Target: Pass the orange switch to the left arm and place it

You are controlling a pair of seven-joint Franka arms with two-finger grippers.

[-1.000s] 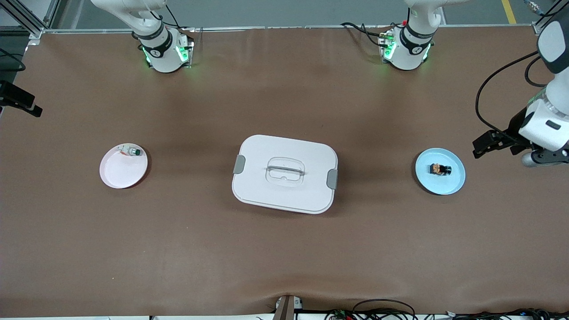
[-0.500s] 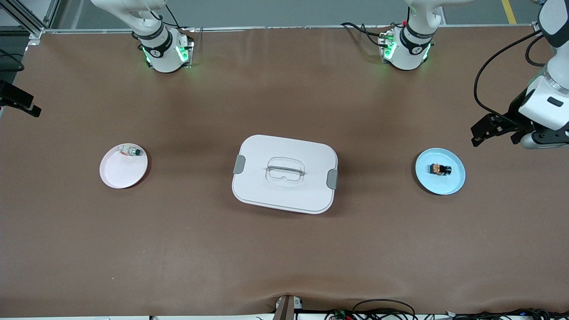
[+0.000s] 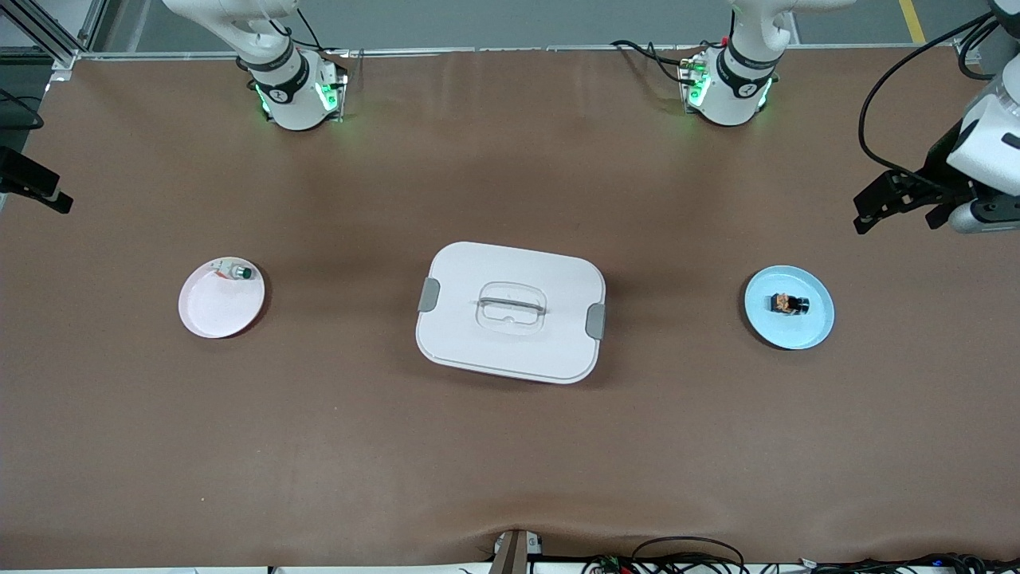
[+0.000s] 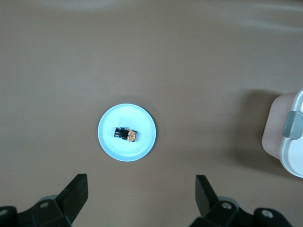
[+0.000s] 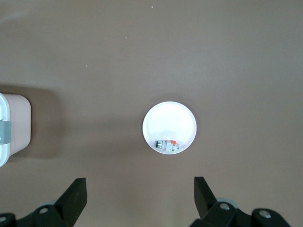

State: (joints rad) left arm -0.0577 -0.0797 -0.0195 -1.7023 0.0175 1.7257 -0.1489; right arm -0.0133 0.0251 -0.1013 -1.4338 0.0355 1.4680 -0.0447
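The tiny black orange-capped switch (image 3: 788, 303) is seen on the round light-blue plate (image 3: 813, 333); the left gripper (image 3: 896, 203) and right gripper (image 5: 137, 201) are held spread apart, empty.

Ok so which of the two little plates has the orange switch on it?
The light-blue plate toward the left arm's end of the table: the orange switch lies on it. The pink plate at the right arm's end holds a small green-capped part.

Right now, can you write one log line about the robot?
orange switch: on blue plate | left claw: open, above plate | right claw: open | box: mid-table
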